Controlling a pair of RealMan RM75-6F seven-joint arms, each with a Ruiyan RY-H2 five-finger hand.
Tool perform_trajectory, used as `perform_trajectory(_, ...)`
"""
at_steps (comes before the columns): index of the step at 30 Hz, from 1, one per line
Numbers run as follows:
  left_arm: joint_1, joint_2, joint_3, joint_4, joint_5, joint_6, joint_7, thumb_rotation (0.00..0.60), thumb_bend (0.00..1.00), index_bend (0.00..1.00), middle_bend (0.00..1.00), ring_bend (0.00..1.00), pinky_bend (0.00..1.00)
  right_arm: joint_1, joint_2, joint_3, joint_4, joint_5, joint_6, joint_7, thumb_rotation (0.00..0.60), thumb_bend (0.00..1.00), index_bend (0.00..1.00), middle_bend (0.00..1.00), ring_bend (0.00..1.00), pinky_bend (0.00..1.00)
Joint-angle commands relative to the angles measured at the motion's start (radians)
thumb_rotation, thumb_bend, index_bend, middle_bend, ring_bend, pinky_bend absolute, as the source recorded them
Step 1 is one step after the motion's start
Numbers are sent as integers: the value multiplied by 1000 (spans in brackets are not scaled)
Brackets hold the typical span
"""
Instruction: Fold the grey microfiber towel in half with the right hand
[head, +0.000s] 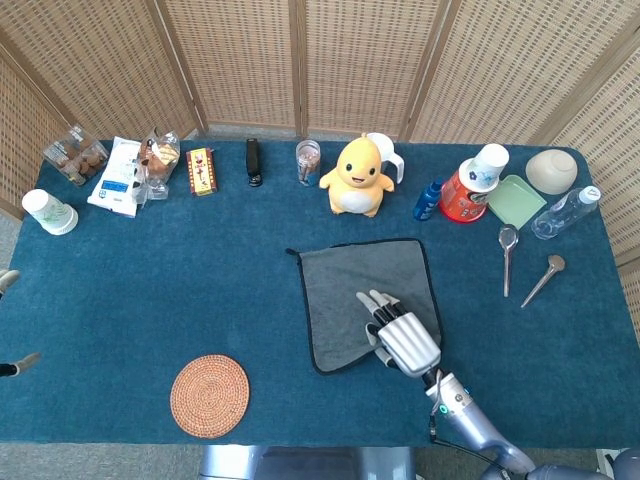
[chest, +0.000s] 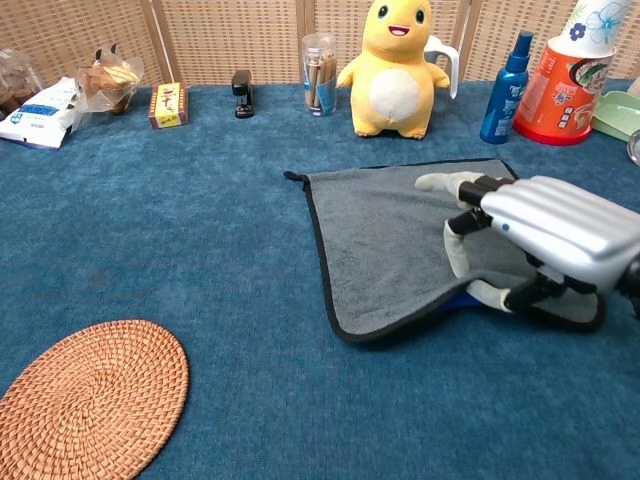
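Grey microfiber towel (chest: 390, 250) spread on the blue bench (head: 150, 300), black-edged, its near right edge raised off the cloth. The right hand (chest: 545, 245) grips that edge: the upper fingers (chest: 445, 183) lie stretched across the top of the towel, while the thumb sits beneath the lifted hem, so the fabric is pinched between them. Beyond the fingers, well apart, stands a yellow plush toy (chest: 395, 65); a blue spray bottle (chest: 508, 85) stands beyond the back of the hand. Well to the left of the fingers and nearer the bench edge lies a round woven coaster (chest: 85, 400). The left hand shows only its fingertips, at the left edge of the head view.
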Motion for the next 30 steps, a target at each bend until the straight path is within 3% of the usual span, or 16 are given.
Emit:
perform_trajectory(1, -1, 1, 1, 0, 1, -3, -1, 600, 102, 0, 0, 0, 0, 18, -1, 30, -23, 43, -35, -18, 600, 472, 657, 81, 3, 224)
perform_trajectory(7, 0, 5, 1, 0, -3, -6, -10, 600, 102, 0, 0, 0, 0, 71, -36, 141, -28, 203, -121, -80, 600, 475, 663, 81, 3, 224)
perform_trajectory(30, -12, 2, 4, 3, -8, -31, -4, 600, 103, 0, 0, 0, 0, 189, -248, 335, 115, 476, -52, -262, 600, 488, 678, 81, 0, 224)
